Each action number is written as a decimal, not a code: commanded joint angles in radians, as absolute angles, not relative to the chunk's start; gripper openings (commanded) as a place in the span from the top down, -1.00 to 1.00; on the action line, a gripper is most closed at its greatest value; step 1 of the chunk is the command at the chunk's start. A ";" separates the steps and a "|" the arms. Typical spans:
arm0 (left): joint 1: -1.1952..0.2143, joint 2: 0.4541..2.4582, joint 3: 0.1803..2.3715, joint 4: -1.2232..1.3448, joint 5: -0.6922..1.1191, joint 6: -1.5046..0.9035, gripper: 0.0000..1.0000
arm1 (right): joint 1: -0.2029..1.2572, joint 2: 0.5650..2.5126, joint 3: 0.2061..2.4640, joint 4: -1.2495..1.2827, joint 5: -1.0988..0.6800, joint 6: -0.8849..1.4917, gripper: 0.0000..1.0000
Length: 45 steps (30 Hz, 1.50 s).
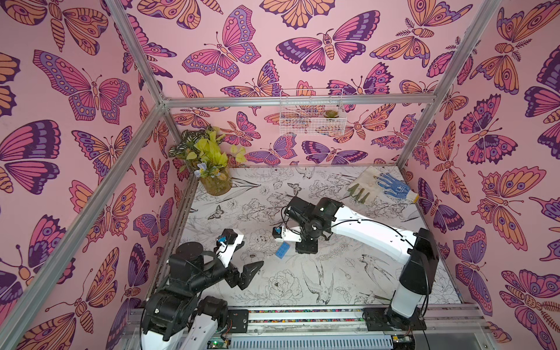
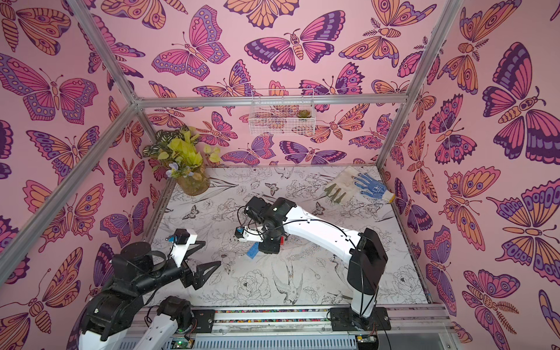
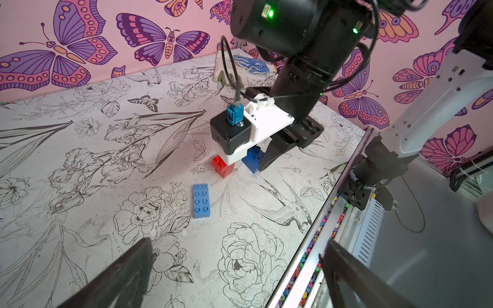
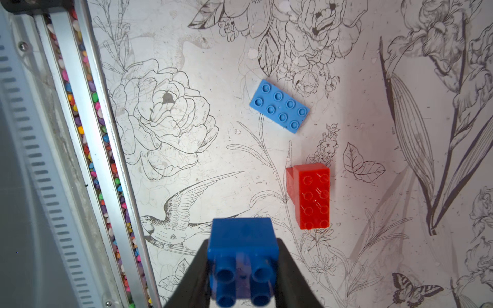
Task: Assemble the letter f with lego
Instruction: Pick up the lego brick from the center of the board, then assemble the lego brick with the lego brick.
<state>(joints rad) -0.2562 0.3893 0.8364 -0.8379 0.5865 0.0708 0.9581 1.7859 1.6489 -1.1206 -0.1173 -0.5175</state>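
The big worktop [image 1: 348, 272] had birds and flowers drawn on it. At the back, a leafy plant [image 1: 209, 157] stood in one corner and a pair of gloves [image 1: 381, 186] lay in the other.

The right gripper [image 4: 242, 266] was out over the middle of the worktop, pointing down. Its two fingers were squeezed tight on a short dark blue brick [image 4: 241, 240], one finger on each side. The left gripper [image 3: 237, 241] hung near the front edge, well apart from the bricks. Its fingers were spread wide and it was empty.

A long red brick [image 4: 313, 197] lay on the worktop with its bumps up, and another red piece was under it. Near it, a long light blue brick [image 4: 279, 106] lay flat by itself, bumps up too. The dark blue brick was just beside the red brick but not joined to it.
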 commanded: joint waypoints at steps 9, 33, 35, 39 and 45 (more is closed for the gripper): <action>-0.262 0.391 0.822 -0.832 0.608 0.089 -1.00 | 0.863 1.879 1.691 -1.179 -0.167 -0.759 0.45; -0.262 0.398 0.825 -0.838 0.595 0.091 -1.00 | 0.769 2.058 1.791 -1.163 -0.164 -0.853 0.44; -0.262 0.399 0.825 -0.838 0.595 0.091 -1.00 | 0.765 2.059 1.791 -1.159 -0.169 -0.854 0.44; -0.262 0.402 0.826 -0.838 0.595 0.091 -1.00 | 0.764 2.064 1.787 -1.148 -0.179 -0.862 0.44; -0.262 0.402 0.827 -0.838 0.593 0.091 -1.00 | 0.759 2.075 1.783 -1.137 -0.187 -0.872 0.44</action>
